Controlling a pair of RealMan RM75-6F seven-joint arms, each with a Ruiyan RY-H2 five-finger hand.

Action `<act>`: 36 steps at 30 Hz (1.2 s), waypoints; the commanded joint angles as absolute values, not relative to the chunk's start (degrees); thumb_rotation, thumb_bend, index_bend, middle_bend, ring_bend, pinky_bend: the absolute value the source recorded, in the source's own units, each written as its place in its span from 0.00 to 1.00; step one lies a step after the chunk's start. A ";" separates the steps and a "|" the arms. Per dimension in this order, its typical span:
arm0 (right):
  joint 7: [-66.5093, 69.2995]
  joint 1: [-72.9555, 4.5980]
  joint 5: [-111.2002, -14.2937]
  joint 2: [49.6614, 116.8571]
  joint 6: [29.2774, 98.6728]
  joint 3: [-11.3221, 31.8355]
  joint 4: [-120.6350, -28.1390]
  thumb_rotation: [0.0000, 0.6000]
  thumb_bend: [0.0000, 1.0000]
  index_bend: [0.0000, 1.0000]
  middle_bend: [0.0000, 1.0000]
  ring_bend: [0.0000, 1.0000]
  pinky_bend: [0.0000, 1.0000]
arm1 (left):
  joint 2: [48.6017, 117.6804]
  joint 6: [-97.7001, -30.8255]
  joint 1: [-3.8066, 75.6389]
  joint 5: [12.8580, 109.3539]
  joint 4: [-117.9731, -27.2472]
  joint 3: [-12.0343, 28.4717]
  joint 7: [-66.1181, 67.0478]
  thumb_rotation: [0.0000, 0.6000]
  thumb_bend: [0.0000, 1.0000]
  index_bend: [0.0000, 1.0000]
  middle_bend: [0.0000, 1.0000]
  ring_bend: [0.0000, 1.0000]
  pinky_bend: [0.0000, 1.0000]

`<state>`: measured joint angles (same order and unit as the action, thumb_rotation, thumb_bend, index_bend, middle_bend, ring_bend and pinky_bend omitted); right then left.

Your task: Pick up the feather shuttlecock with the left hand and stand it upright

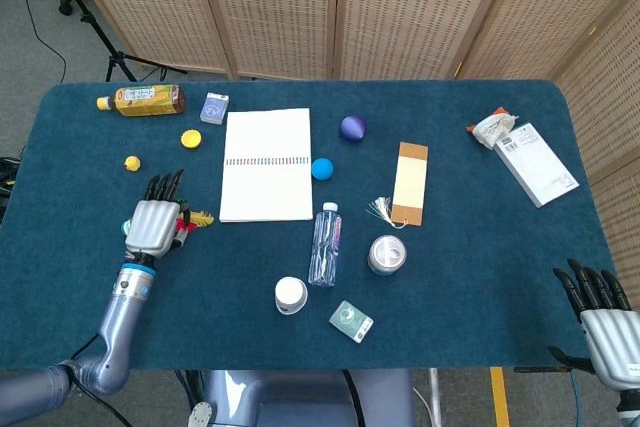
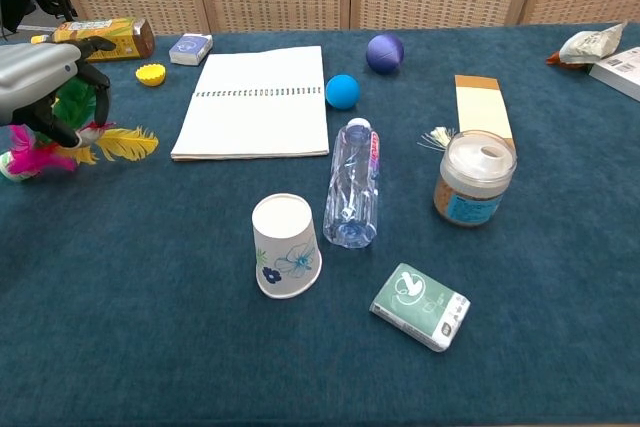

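Observation:
The feather shuttlecock (image 2: 112, 143) has yellow, pink, green and red feathers and sits at the table's left side. My left hand (image 2: 42, 75) grips it from the side, fingers curled around its middle. The yellow feather sticks out to the right, the pink one (image 2: 33, 157) to the lower left, and the shuttlecock is tilted rather than upright. In the head view the left hand (image 1: 153, 223) covers most of the shuttlecock (image 1: 197, 217); its base peeks out at the hand's left edge. My right hand (image 1: 602, 313) hangs with fingers spread off the table's near right corner, holding nothing.
A white notebook (image 2: 257, 102) lies just right of the shuttlecock. A yellow cap (image 2: 150, 73), a tea bottle (image 2: 100, 37) and a small box (image 2: 190, 48) are behind it. A paper cup (image 2: 285, 244), a lying water bottle (image 2: 353, 182) and a jar (image 2: 474, 178) stand mid-table.

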<state>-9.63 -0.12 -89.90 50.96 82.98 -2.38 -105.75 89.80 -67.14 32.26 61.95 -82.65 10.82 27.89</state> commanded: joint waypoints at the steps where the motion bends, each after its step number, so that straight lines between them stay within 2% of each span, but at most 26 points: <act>1: -9.60 -0.06 -90.02 50.93 83.13 -2.39 -105.82 1.00 0.00 0.00 0.00 0.00 0.00 | 89.46 -67.65 32.17 62.20 -83.30 10.98 27.79 1.00 0.41 0.66 0.00 0.00 0.00; 15: -9.24 0.07 -90.27 50.75 83.44 -2.40 -105.80 1.00 0.00 0.00 0.00 0.00 0.00 | 86.82 -72.70 31.84 66.57 -89.58 12.51 27.06 1.00 0.42 0.66 0.00 0.00 0.00; 26: -9.16 0.07 -90.13 50.73 83.28 -2.42 -105.70 1.00 0.00 0.00 0.00 0.00 0.00 | 85.78 -74.12 31.64 67.82 -90.75 13.13 26.25 1.00 0.42 0.67 0.00 0.00 0.00; 36: -9.44 0.13 -90.26 50.84 83.29 -2.51 -105.77 1.00 0.00 0.00 0.00 0.00 0.00 | 88.21 -77.71 29.99 73.90 -84.06 11.21 18.61 1.00 0.42 0.67 0.00 0.00 0.00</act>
